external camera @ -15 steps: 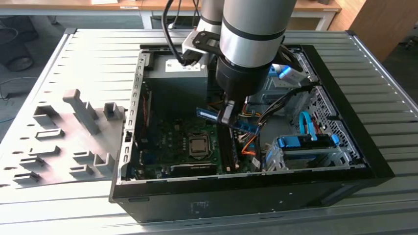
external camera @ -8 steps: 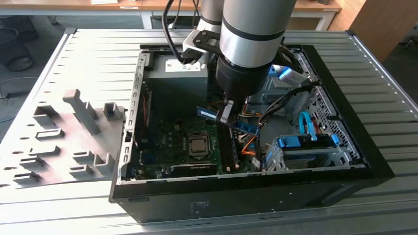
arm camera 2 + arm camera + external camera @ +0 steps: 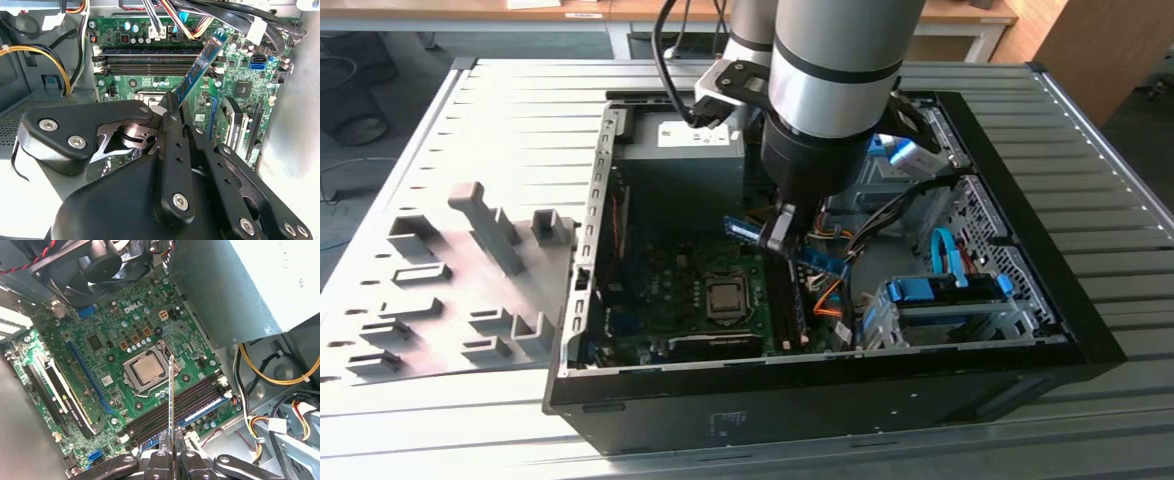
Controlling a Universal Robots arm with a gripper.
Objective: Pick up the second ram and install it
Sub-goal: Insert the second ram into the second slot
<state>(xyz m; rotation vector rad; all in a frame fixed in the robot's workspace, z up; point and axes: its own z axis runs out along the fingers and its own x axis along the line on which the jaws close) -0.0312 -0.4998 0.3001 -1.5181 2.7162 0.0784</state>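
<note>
**Second ram clamped in the jaws, above the board, not seated**

The gripper (image 3: 778, 233) was down inside the open computer case (image 3: 720, 420). The jaws were closed to a narrow gap on the second ram (image 3: 827, 260), one finger on each flat face.

- Exterior view: the stick ran through the jaws and stuck out on both sides. It was tilted, with one end lower than the other.
- Second wrist view: the blue-green stick (image 3: 199, 67) reached out past the jaw tips with its chips showing, and sat in none of the slots.
- First wrist view: the stick was edge-on, a thin line (image 3: 171, 400) running straight out from between the jaws.

The motherboard (image 3: 115, 315) lay below the jaws. In the first wrist view, the stick's edge crossed the memory slots (image 3: 195, 399), and its far end lined up with the processor (image 3: 148, 369). How much air there was between the stick and the slots: cannot tell.

The fan (image 3: 107, 262) was further out beyond the processor. The grey power supply (image 3: 240, 285) sat off to one side of the jaws, with yellow cables (image 3: 270, 372) looping beside it.

Grey holder blocks (image 3: 491, 225) stood on the ribbed metal table (image 3: 1121, 200) outside the case, well apart from the jaws.
</note>
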